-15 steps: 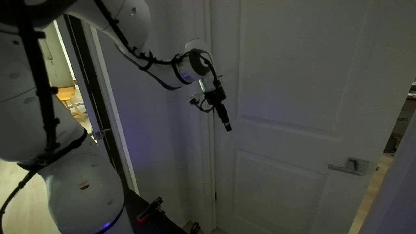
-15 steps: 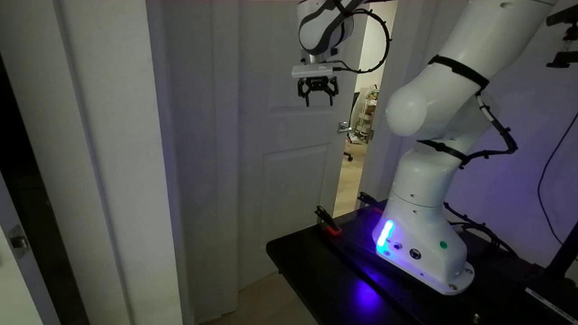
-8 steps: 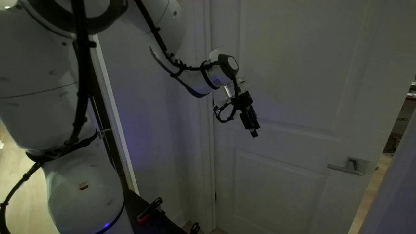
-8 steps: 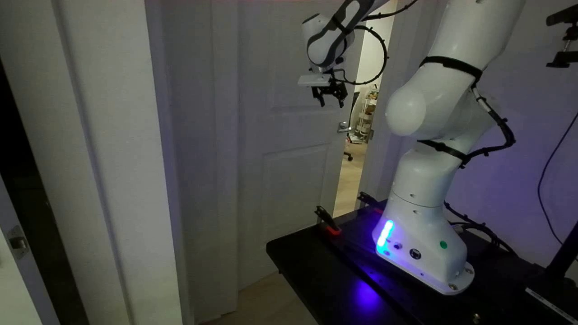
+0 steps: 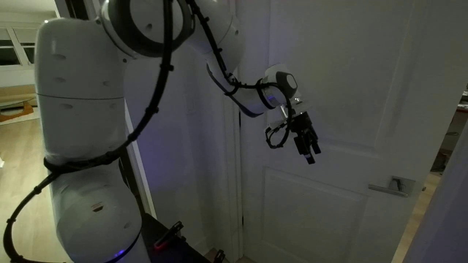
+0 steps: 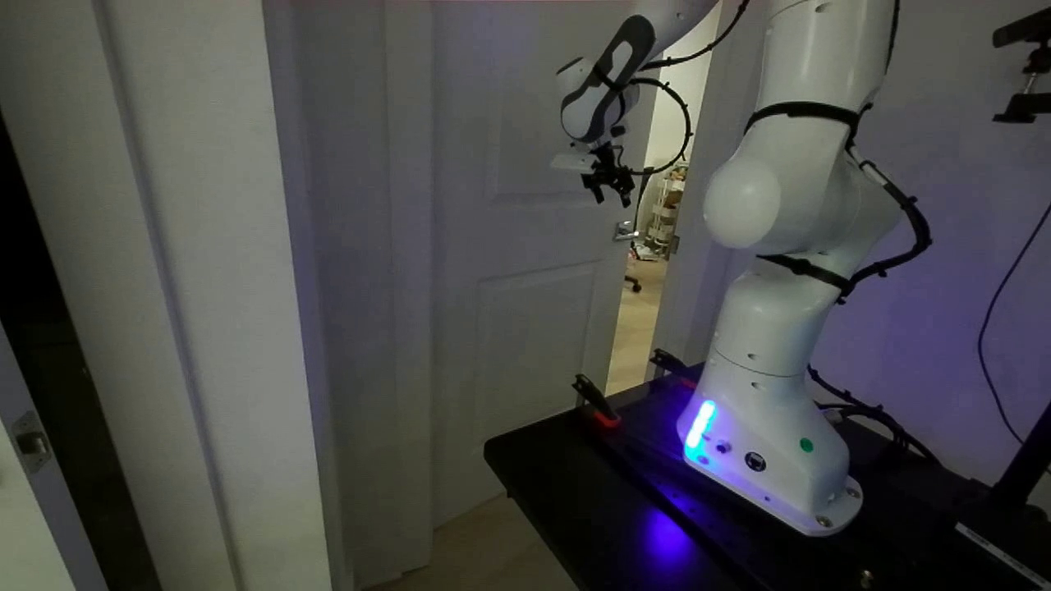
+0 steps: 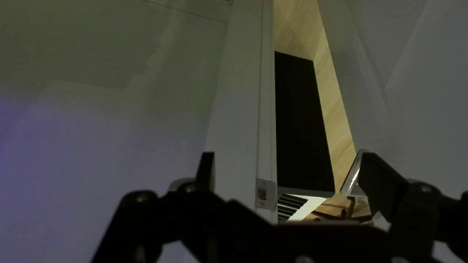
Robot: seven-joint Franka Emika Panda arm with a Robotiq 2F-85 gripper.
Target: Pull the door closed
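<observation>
The tall white panelled door (image 5: 329, 69) stands ajar in both exterior views (image 6: 534, 238), with a gap at its handle side. Its silver lever handle (image 5: 388, 190) also shows in an exterior view (image 6: 626, 232). My gripper (image 5: 314, 156) is open and empty, pointing down in front of the door, above the handle and toward its hinge side. In the wrist view, the open fingers (image 7: 287, 155) are spread wide. The door face (image 7: 427, 109) is at the right, and the handle (image 7: 353, 179) is partly hidden behind the right finger.
The white door frame (image 7: 241, 109) with a metal strike plate (image 7: 265, 193) stands left of the gap in the wrist view. A dark flat panel (image 7: 303, 128) shows through the gap. A black table (image 6: 558, 468) with clamps (image 6: 595, 398) carries the arm's base.
The arm has swung toward the door's handle side, and the gripper has come lower and turned. The fingers stay open. The door and handle have not moved.
</observation>
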